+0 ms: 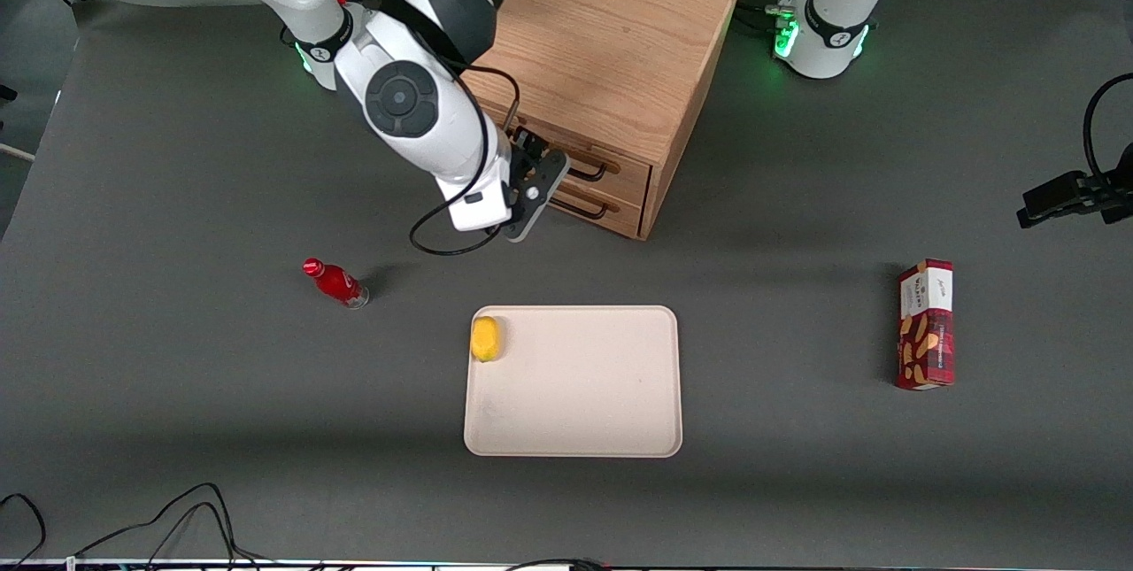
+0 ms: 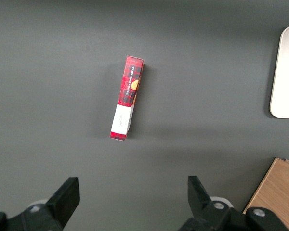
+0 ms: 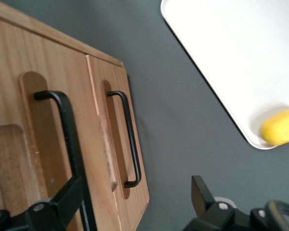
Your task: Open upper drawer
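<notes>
The light oak cabinet stands between the two arm bases, its two drawers facing the front camera. The upper drawer has a black bar handle, and so does the lower drawer under it. Both drawer fronts look flush and shut. My right gripper is open and empty, right in front of the drawer fronts. In the right wrist view the gripper is spread wide. One finger is at the upper drawer's handle. The lower drawer's handle lies between the fingers.
A beige tray lies nearer the front camera than the cabinet, with a yellow fruit in one corner. A red bottle lies toward the working arm's end. A red snack box stands toward the parked arm's end.
</notes>
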You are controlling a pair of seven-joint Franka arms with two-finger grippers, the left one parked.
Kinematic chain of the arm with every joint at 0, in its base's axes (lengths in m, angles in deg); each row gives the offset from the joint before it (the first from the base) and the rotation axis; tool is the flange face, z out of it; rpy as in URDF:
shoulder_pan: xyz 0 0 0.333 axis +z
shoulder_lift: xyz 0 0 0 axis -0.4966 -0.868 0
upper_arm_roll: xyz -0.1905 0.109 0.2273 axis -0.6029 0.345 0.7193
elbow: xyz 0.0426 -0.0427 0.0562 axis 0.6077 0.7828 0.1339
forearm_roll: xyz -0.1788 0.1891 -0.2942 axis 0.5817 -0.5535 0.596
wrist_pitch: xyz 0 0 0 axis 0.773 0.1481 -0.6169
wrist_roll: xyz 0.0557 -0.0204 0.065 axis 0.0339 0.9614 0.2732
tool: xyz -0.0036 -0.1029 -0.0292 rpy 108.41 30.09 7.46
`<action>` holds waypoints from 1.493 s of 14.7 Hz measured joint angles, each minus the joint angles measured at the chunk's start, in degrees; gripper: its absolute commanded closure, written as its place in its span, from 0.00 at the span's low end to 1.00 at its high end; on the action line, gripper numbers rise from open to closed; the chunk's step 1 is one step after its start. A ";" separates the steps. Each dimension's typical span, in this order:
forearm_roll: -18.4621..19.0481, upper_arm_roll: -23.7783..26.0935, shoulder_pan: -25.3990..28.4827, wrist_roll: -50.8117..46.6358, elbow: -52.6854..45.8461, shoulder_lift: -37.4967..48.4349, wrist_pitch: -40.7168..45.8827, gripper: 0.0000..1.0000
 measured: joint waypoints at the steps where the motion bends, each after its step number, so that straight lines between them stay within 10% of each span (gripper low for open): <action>1: 0.08 0.01 0.43 0.00 0.17 0.00 0.31 0.00; 22: 0.27 1.00 0.90 1.25 1.28 -0.57 1.86 0.00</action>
